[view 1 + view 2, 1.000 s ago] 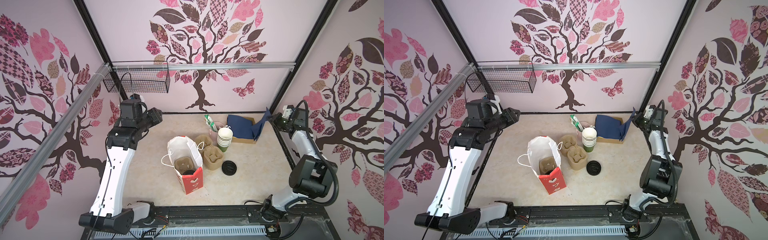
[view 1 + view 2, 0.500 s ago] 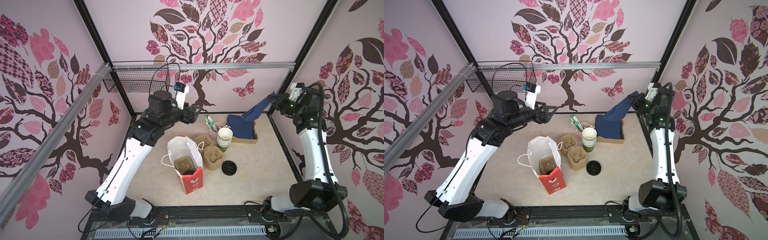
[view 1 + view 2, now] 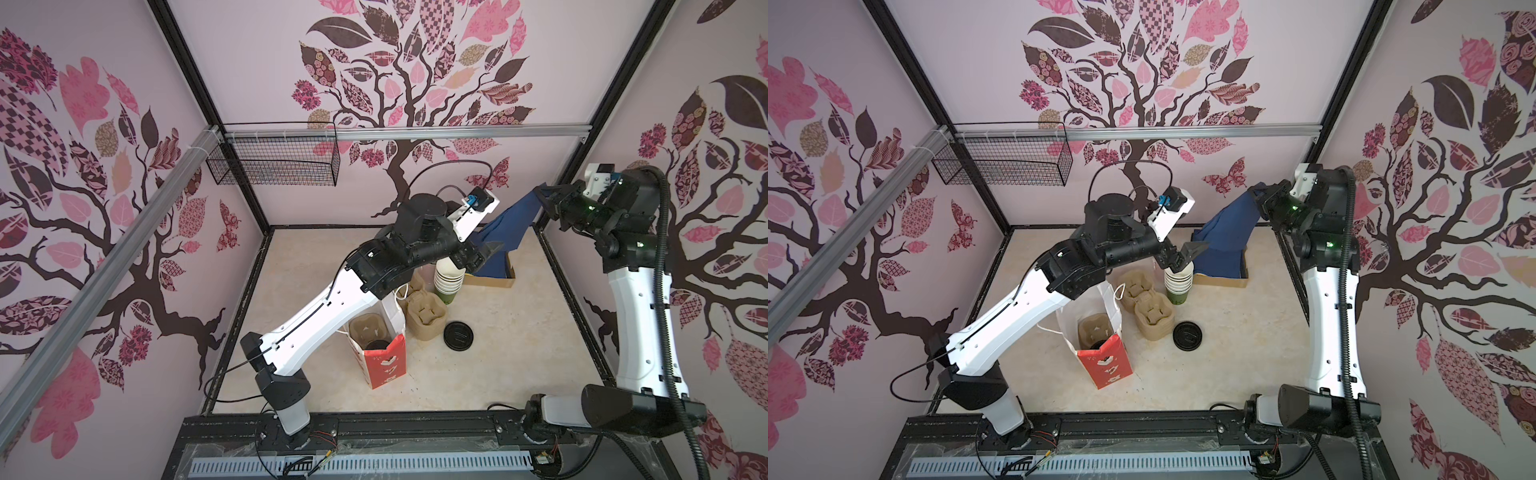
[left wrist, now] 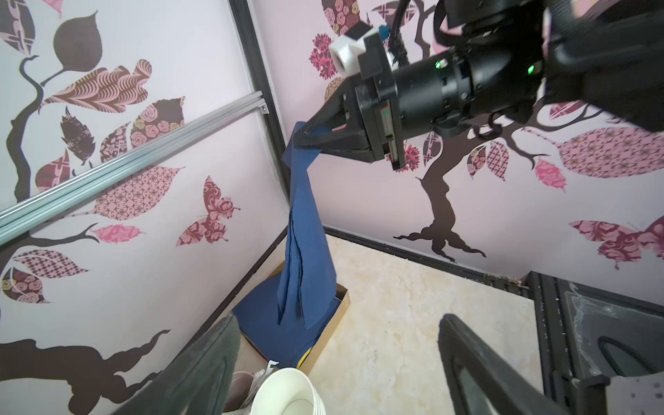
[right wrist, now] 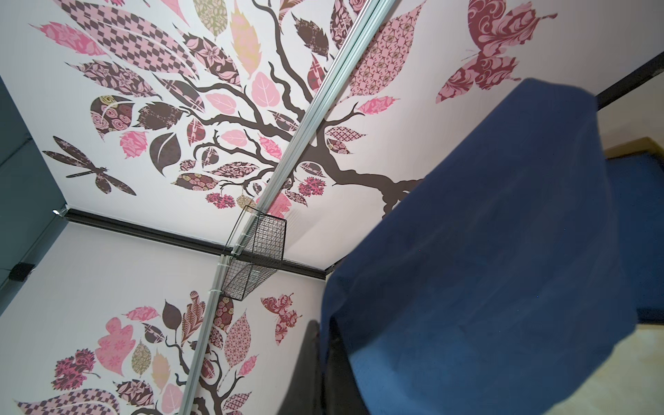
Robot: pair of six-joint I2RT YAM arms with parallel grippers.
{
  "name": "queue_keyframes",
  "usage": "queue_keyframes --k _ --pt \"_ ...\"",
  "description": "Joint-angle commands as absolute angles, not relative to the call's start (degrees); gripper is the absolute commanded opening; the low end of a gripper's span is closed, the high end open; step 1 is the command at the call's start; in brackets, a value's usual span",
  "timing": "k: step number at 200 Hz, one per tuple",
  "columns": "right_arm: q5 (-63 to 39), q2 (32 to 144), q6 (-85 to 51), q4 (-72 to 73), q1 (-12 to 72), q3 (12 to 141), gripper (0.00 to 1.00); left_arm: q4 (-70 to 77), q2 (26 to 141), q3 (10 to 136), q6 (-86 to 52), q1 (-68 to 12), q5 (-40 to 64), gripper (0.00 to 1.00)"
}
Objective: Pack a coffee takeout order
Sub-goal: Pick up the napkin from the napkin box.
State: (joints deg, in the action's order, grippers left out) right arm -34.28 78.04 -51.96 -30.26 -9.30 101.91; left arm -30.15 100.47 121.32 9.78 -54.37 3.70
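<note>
Navy napkin (image 4: pixel 305 251) hanging long and folded from right end effector (image 4: pixel 301 136), clamped shut on its top corner, high over cardboard box (image 3: pixel 1223 282) at about 1 o'clock of desk (image 3: pixel 1246 353). More than one sheet in the fold, judging by the left wrist view. Lower edge hanging in the air, well clear above the blue pile in the box. Left end effector (image 3: pixel 1185 257) spread wide and empty, just beside the napkin at its 9 o'clock, above stack of lidless cups (image 3: pixel 1178 278).

Step in hand, probably: taking a napkin out for the bag. Paper bag (image 3: pixel 1106 365) standing open near desk centre, roughly 7 o'clock from the box, with pulp carrier (image 3: pixel 1094 328) inside and a dark round thing in one well, likely the lidded cup (image 3: pixel 1098 344).

Next move calling for: perhaps left end effector closing low on the napkin to part the sheets, then carrying toward 7 o'clock and lowering gently into the thin bag.

Surface pale beige, stone-patterned, flat; spare carriers (image 3: pixel 1152 316) and loose black lid (image 3: pixel 1187 334) at 2 to 3 o'clock of the bag. Room: black-framed booth, pink walls with tree decals, wire basket (image 3: pixel 1005 162) at 11 o'clock.
</note>
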Motion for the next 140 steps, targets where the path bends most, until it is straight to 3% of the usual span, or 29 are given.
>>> queue_keyframes --k 1,31,95,121,140 --pt "-35.08 75.86 -56.06 -33.46 -8.71 104.55 0.00 -28.55 102.02 125.19 13.27 -53.79 0.09 0.91" --pt "-36.70 75.24 -58.02 -32.96 -7.35 104.75 0.00 -30.00 106.52 129.19 15.81 -53.79 2.81 0.91" --pt "-39.68 73.33 -58.62 -33.84 -5.36 104.28 0.00 -33.39 114.22 138.94 17.93 -53.79 -2.28 0.90" --pt "-40.00 72.57 -59.30 -33.67 -4.07 104.03 0.00 -33.66 115.09 139.00 17.86 -53.79 -6.06 0.83" --pt "-40.25 72.06 -59.41 -33.43 -3.34 103.22 0.00 -33.62 115.49 139.30 18.10 -53.79 -7.46 0.73"
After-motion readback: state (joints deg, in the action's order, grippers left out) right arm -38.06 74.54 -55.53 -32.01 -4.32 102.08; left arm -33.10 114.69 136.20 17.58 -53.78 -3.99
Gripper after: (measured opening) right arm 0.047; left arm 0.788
